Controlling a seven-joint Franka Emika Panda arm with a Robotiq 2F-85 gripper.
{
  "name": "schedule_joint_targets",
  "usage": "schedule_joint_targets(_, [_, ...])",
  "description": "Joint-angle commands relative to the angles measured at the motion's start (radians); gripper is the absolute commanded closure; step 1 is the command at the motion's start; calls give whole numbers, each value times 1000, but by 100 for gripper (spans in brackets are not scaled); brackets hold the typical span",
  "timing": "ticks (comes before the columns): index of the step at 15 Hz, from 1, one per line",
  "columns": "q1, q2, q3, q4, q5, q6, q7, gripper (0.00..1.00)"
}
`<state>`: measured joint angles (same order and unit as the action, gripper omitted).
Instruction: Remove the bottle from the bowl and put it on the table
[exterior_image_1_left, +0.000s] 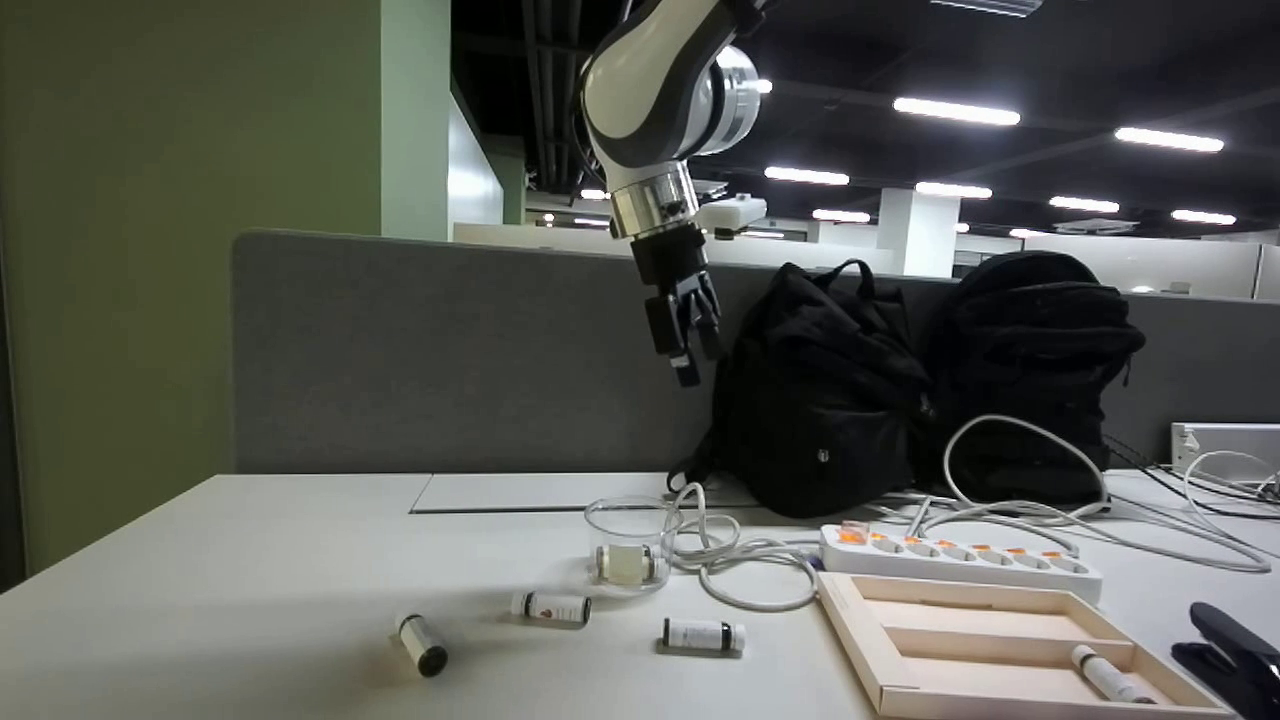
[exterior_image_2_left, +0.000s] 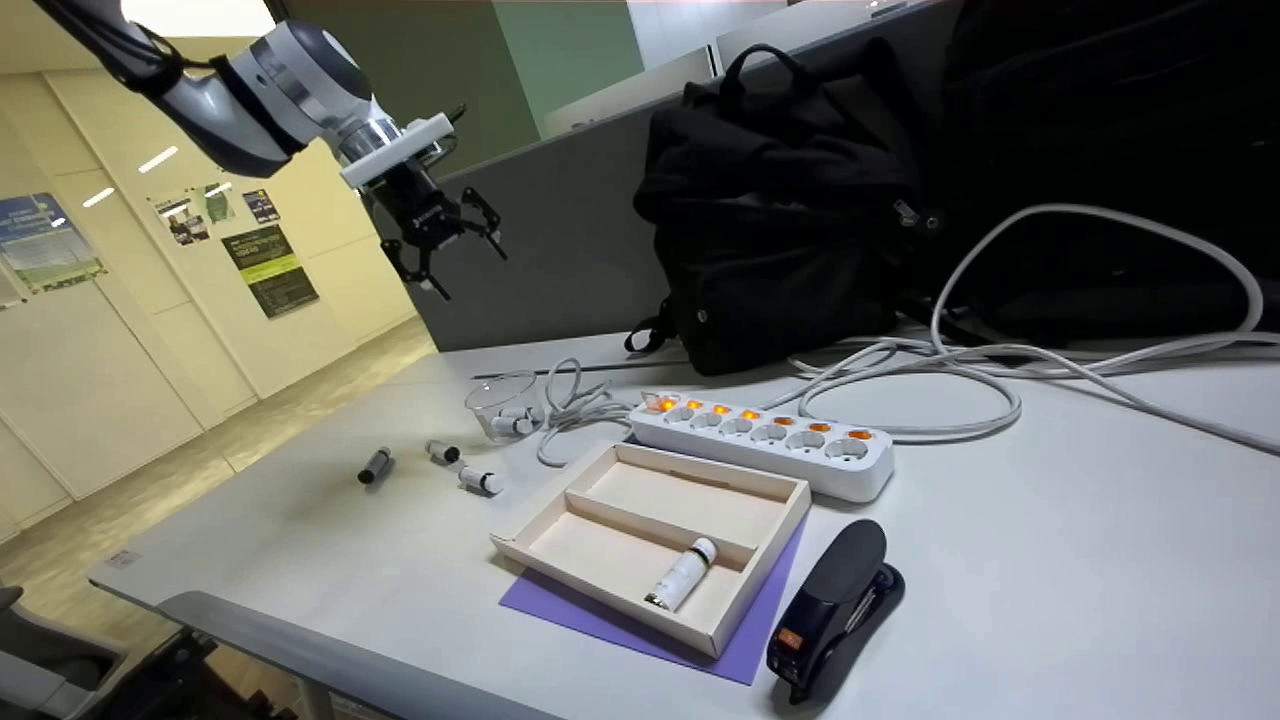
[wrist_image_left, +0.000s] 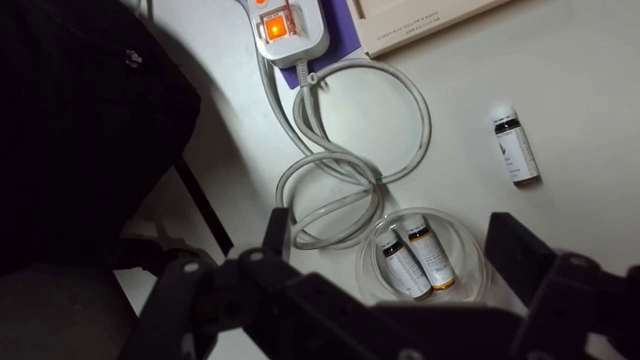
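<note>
White bottle labels (wrist_image_left: 433, 262), barely legible

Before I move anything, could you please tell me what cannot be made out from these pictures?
Two bottles in the bowl: most label lettering too small in the wrist view.
Purple sheet: partly hidden under the tray in an exterior view.
Arm: base cut off by the top edge in both exterior views.

Glare from ceiling lights (exterior_image_1_left: 957, 111), soft shadows on the table (exterior_image_1_left: 250, 600) (wrist-view gripper (wrist_image_left: 393, 240) blurry)
</note>
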<state>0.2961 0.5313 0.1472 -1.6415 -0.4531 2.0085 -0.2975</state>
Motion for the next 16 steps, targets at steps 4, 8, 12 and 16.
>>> schedule_joint_targets(4, [1, 67, 10, 50, -54, 31, -125, 0])
schedule_joint_targets(8, [-22, 177, 38, 126, -42, 108, -326, 0])
schedule_joint_targets(12, [-38, 290, 57, 197, 16, 106, -484, 0])
schedule_joint_targets(16, [-42, 359, 62, 241, 73, 89, -572, 25])
